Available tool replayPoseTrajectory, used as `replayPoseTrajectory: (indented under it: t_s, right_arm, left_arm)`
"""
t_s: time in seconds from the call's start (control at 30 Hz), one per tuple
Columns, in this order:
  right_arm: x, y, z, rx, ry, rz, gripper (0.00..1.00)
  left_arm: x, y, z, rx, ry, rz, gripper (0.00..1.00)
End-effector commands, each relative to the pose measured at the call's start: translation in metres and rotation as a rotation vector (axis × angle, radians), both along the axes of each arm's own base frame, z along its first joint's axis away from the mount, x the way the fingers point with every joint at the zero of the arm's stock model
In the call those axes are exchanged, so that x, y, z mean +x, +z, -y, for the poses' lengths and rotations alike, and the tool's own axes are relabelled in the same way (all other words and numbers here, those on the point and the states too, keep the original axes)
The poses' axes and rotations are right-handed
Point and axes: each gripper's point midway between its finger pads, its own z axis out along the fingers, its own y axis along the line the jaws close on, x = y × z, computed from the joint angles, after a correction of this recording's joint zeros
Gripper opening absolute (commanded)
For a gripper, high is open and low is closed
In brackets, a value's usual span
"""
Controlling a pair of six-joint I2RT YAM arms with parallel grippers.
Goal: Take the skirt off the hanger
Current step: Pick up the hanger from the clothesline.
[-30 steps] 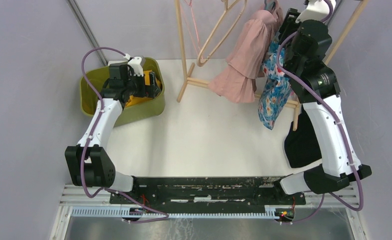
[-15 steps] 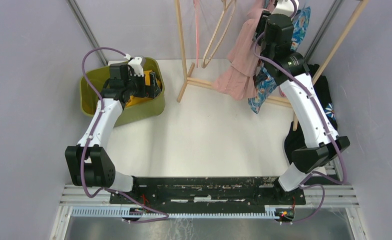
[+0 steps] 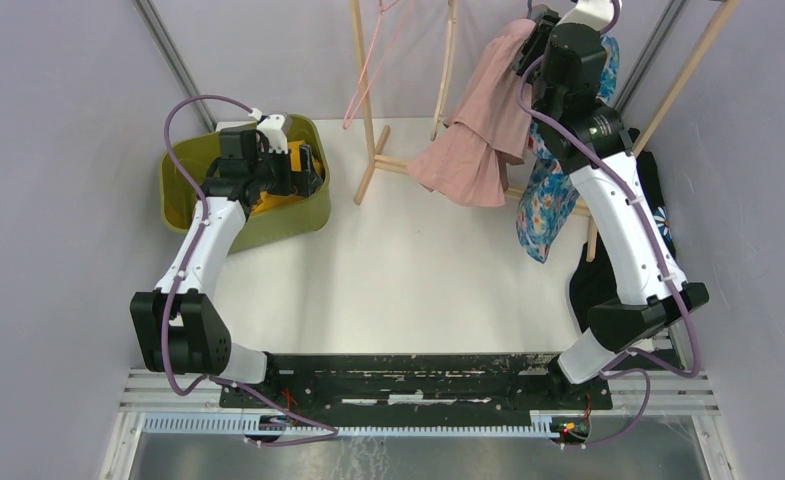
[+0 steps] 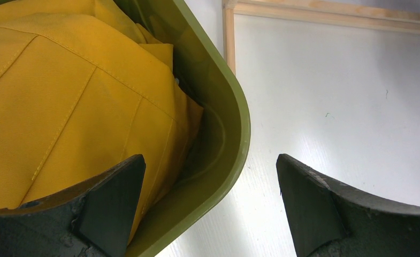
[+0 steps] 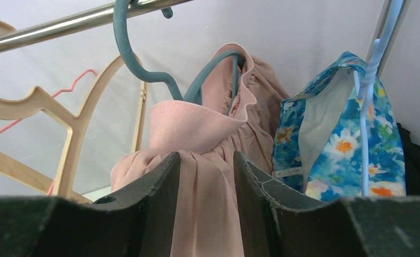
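Now right arm's jaws nearer together around the pink skirt (image 5: 207, 160), hangers swung since; left jaws wide over the bin (image 4: 234, 134).

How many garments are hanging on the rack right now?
2 that I can make out: the pink skirt on the teal hanger and the blue floral garment beside it. More may hide behind the right arm.

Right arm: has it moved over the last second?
Yes. The right arm has swung left and away from its base, along the wooden rack; its fingers now straddle the pink skirt.
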Motion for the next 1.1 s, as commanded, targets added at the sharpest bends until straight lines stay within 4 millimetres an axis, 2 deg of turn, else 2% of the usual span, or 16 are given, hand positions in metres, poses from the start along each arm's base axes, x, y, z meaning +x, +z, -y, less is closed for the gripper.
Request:
replayPoseTrajectory:
  t_s: [0.0,0.13,0.23,0.67,0.8,0.93,1.07]
  right_arm:
    - [-0.024,0.047,0.002,0.089,0.027,0.129,0.46]
    - [-0.035,0.051,0.01,0.098,0.001,0.15,0.46]
    - [-0.034,0.05,0.009,0.098,-0.001,0.152,0.47]
    - [0.02,0.022,-0.025,0.115,0.017,0.108,0.49]
    - [0.027,0.018,-0.035,0.088,0.008,0.104,0.48]
    - [0.023,0.003,-0.02,0.036,-0.085,0.067,0.48]
    - [0.008,-0.006,0.004,-0.02,-0.189,0.04,0.48]
  left_arm:
    - [0.006,0.014,0.004,0.006,-0.034,0.071,0.99]
    - [0.006,0.014,0.005,0.005,-0.036,0.071,0.99]
    - [0.006,0.015,0.006,0.0,-0.041,0.071,0.99]
    - [0.002,0.018,0.012,-0.006,-0.063,0.08,0.99]
    - [0.001,0.019,0.015,-0.014,-0.074,0.084,0.99]
    - [-0.001,0.017,0.017,-0.013,-0.082,0.083,0.99]
    - [-0.002,0.014,0.017,-0.01,-0.083,0.081,0.99]
